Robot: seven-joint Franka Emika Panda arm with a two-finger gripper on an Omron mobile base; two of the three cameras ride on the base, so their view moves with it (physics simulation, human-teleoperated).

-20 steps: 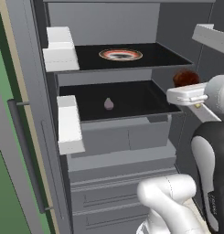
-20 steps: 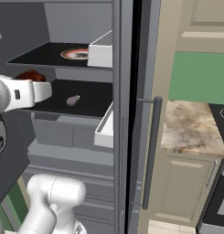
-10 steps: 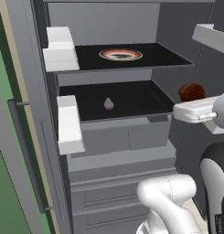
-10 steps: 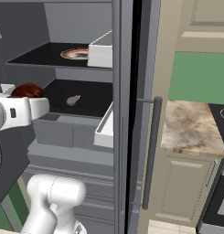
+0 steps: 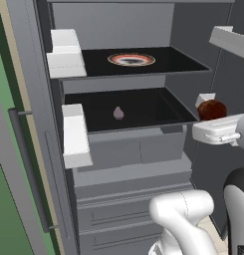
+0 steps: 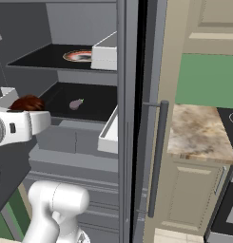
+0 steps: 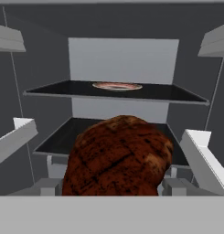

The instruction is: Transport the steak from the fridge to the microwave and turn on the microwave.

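The gripper [image 5: 211, 115] is reaching level out of the fridge's [image 5: 118, 30] open front, its white hand lying roughly horizontal with the fingers pointing back toward the shelves. Its jaws are standing wide and are closed on the steak [image 5: 211, 109], which is sitting between them at the hand's tip; the fingertips themselves are hidden behind the meat in the hand view, so the exact contact is hard to confirm. The steak [image 7: 117, 157] is looming directly ahead of the hand camera, covering the middle of the lower shelf behind it. From the right base view the steak [image 6: 27, 103] is resting atop the white wrist, just outside the fridge [image 6: 84, 28] at the height of the lower shelf. Farther in, on that lower black shelf, a small pale bulb-shaped item [image 5: 118, 113] is lying near the centre, well apart from the steak. On the upper shelf a plate [image 5: 132, 60] with a reddish rim is sitting flat. White door bins [image 5: 66, 60] are hanging on the fridge's open door.
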